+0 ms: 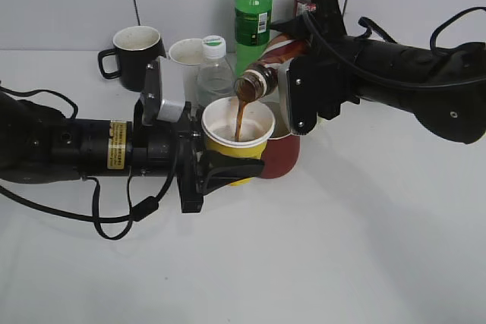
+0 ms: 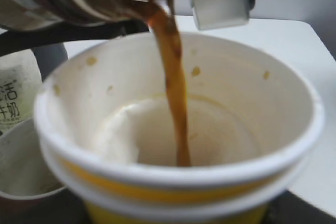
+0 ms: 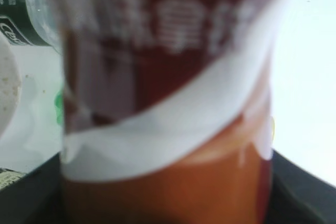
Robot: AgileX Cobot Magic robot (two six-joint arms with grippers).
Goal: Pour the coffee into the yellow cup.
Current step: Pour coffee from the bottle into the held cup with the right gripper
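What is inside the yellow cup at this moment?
A thin brown stream from the coffee bottle falls into the yellow cup. Its white walls carry brown splashes; the near rim hides the liquid level at the bottom.

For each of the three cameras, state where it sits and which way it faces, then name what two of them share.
Exterior view: in front, slanted down at the white table; shows both arms, left gripper clamping the yellow cup, right gripper tilting the coffee bottle.
Left wrist view: on the left arm, close above the cup, facing into it; that arm's own dark gripper fingers show at both bottom corners.
Right wrist view: on the right arm, pressed against the bottle's label; dark jaw edges low.
Shared: exterior and left wrist views both show the coffee stream.
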